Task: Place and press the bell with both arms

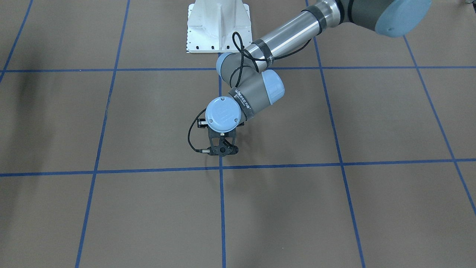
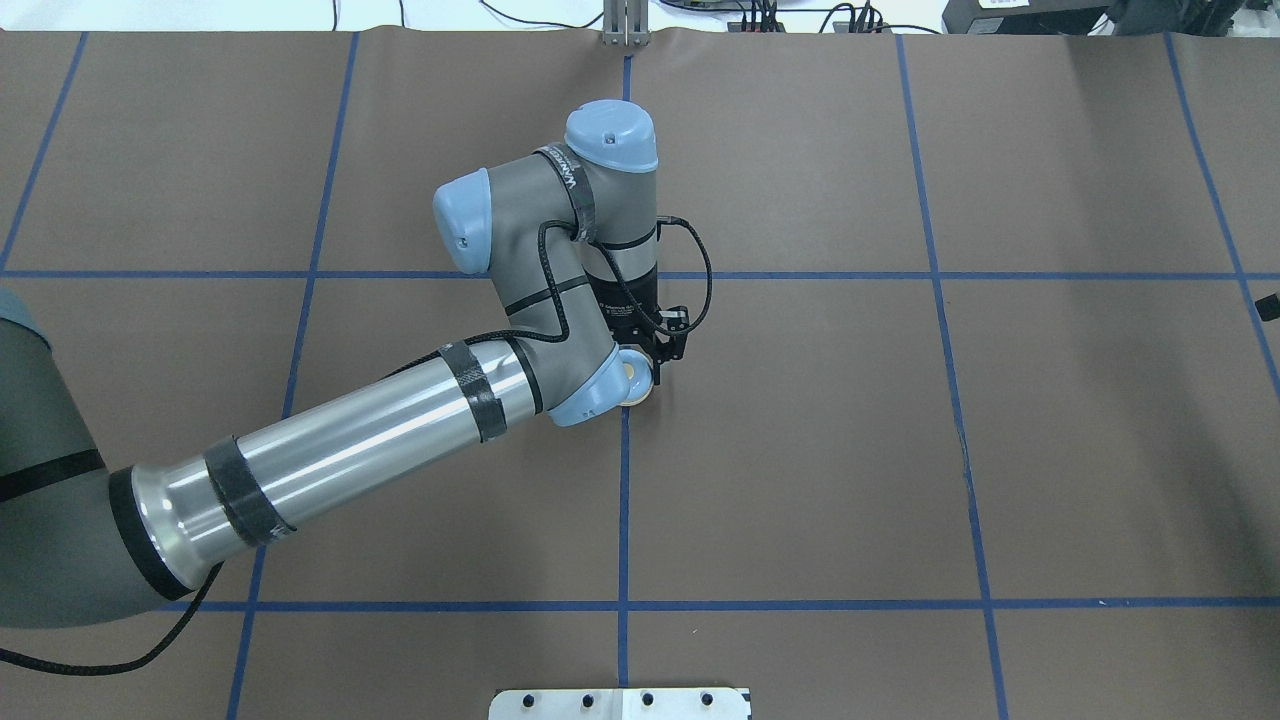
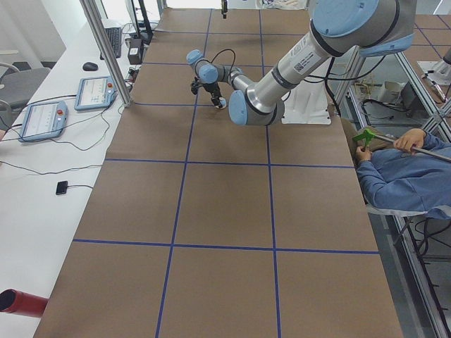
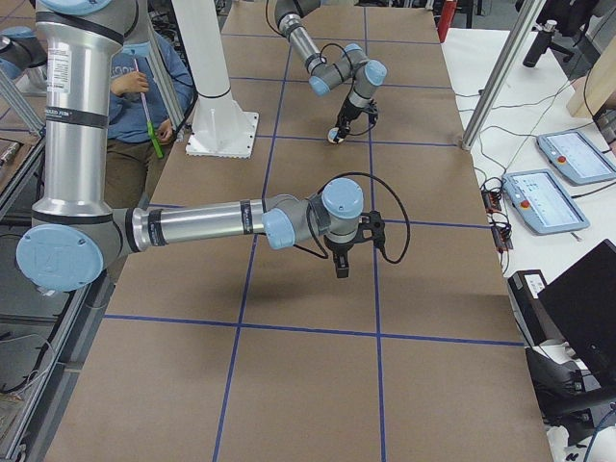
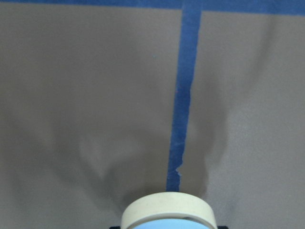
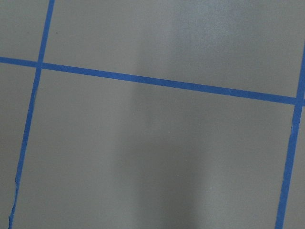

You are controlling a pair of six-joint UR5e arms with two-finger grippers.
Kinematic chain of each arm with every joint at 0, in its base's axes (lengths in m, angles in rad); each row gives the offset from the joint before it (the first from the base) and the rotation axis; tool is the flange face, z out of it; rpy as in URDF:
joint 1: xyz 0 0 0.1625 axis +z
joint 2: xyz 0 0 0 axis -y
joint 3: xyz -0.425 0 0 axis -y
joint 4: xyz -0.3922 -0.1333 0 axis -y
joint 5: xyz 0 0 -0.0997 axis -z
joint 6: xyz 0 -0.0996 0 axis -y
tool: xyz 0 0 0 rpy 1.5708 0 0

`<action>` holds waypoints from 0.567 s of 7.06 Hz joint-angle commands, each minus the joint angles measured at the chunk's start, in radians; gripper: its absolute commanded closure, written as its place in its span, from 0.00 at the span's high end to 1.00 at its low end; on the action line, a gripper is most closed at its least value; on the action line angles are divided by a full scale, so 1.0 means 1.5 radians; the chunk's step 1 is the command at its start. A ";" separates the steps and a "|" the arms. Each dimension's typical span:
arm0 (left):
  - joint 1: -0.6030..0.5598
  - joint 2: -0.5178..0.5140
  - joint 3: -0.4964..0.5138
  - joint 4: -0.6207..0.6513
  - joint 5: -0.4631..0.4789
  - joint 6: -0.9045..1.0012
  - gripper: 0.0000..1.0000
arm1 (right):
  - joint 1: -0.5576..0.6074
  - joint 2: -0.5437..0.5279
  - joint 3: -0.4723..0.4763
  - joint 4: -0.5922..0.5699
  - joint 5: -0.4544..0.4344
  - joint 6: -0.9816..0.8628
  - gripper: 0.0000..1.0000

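The bell (image 5: 167, 211) shows at the bottom edge of the left wrist view, its cream base ring above a strip of light blue dome. In the overhead view only a cream part of the bell (image 2: 636, 382) peeks out beside the arm's blue cap. My left gripper (image 2: 655, 368) is shut on it near the table's middle, close over a blue tape line. In the front-facing view the left gripper (image 1: 222, 150) points down and the bell is hidden. My right gripper (image 4: 339, 268) hangs over the table, far from the bell; I cannot tell whether it is open or shut.
The white pedestal (image 1: 217, 26) stands at the robot's side of the brown table (image 2: 900, 450), which is marked with blue tape lines. A seated person (image 3: 402, 176) holds a green-tipped stick beside the table. Tablets (image 4: 563, 154) lie on the side bench.
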 commanded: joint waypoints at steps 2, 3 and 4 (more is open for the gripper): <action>0.006 0.000 0.001 -0.005 0.027 -0.006 0.89 | 0.000 0.000 -0.004 0.000 0.000 -0.001 1.00; 0.005 0.000 0.000 -0.005 0.027 -0.005 0.96 | -0.003 0.000 -0.007 0.000 -0.001 -0.001 1.00; -0.001 0.000 -0.009 -0.004 0.026 -0.006 0.99 | -0.006 0.003 -0.007 0.000 -0.002 0.000 1.00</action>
